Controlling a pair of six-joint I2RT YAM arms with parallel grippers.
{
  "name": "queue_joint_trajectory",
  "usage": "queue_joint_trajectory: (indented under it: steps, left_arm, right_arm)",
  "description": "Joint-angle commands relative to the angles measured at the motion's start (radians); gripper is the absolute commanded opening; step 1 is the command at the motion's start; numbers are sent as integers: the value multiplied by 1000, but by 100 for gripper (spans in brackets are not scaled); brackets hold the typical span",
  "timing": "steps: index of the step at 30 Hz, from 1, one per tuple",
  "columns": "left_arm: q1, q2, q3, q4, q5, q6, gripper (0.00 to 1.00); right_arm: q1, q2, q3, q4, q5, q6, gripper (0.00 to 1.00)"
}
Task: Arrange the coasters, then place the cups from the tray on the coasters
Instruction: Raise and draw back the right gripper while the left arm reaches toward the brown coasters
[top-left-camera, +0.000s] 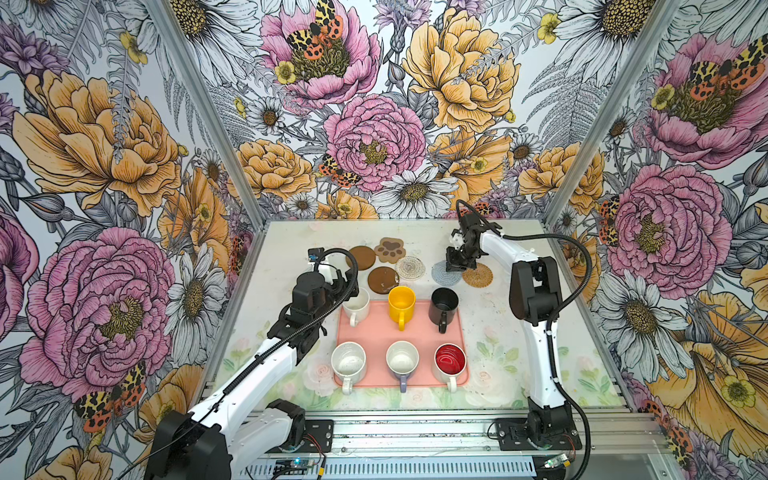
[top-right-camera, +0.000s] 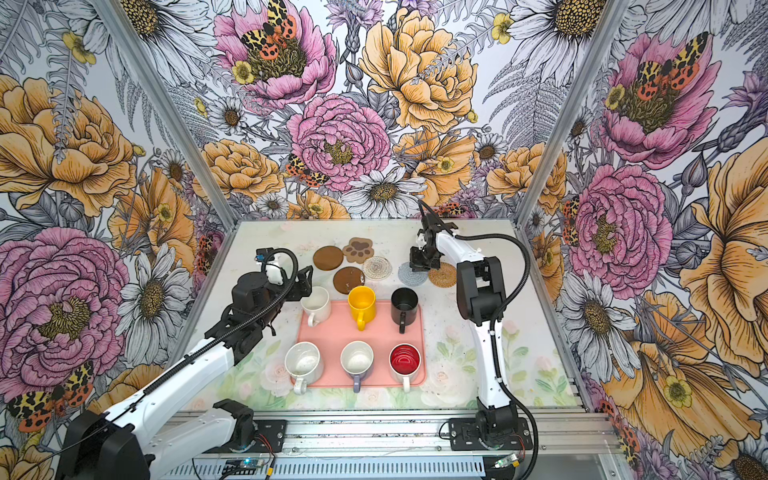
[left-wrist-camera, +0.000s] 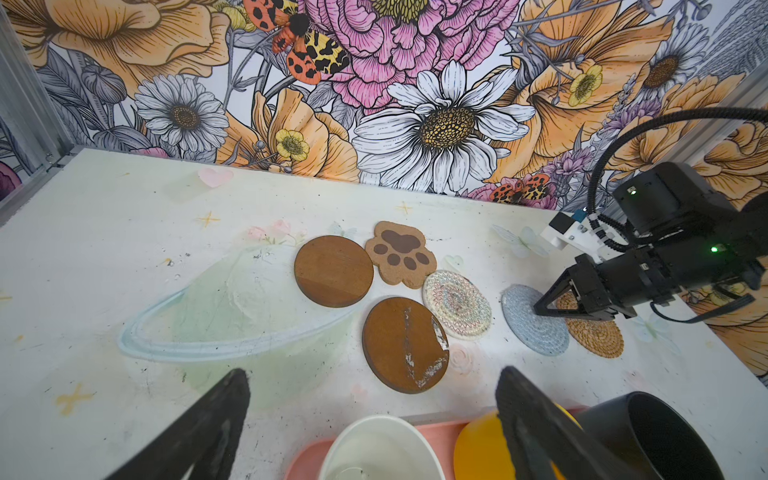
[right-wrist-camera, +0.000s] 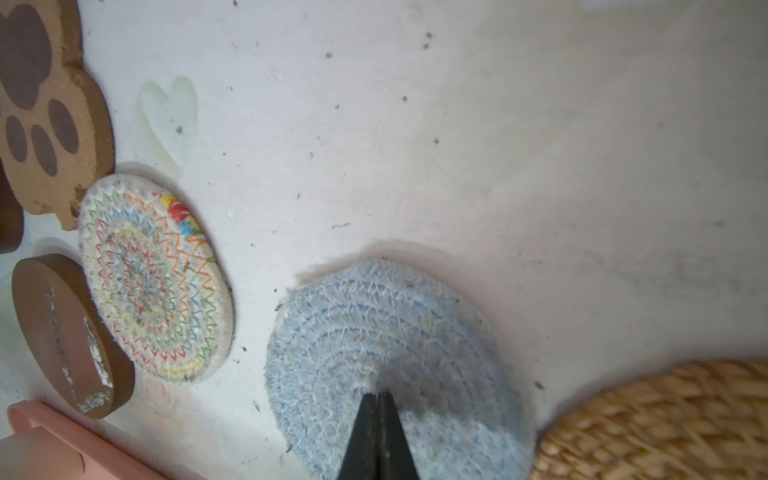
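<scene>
Flowered walls close round a pale table. Nearest my bases sits the tray. All six cups stand upright on it in two rows, handles toward me. The white cup, yellow cup and black cup make the far row. The speckled cup, lavender cup and red-lined cup make the near row. No cup is on a coaster yet.

Beyond the tray the coasters lie flat in a loose band. On the left, the far brown disc has the paw just beside it. The scuffed brown disc lies nearer the tray, touching the patterned disc. Apart from these, to the right, the blue disc and rattan disc lie side by side.

My right pincer is closed, fingertips together with nothing between them, and its tip is set down on the blue disc's weave.

My left pincer is spread wide and holds nothing. It hangs above the tray's far left corner, over the white cup, whose rim shows between its fingers in the wrist view.
</scene>
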Motion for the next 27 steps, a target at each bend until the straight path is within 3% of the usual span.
queue_joint_trajectory:
  steps: [1, 8, 11, 15, 23, 27]
  left_arm:
    - [6, -5, 33, -49, -4, 42, 94]
    - [8, 0, 138, -94, 39, 66, 95]
    - [6, 70, 257, -181, 73, 122, 96]
    - [5, 224, 469, -344, 68, 181, 97]
    - [2, 635, 935, -623, -85, 283, 97]
    - [6, 846, 1132, -718, -160, 318, 97]
  right_arm:
    - [-13, -28, 81, -5, -55, 20, 3]
    - [-10, -126, 150, -1, -88, 72, 13]
    - [27, -190, 128, 6, -11, 69, 24]
    - [86, -269, 51, 48, 92, 68, 31]
    - [128, -502, -305, 320, 154, 193, 34]
    - [138, -661, -536, 492, 176, 265, 41]
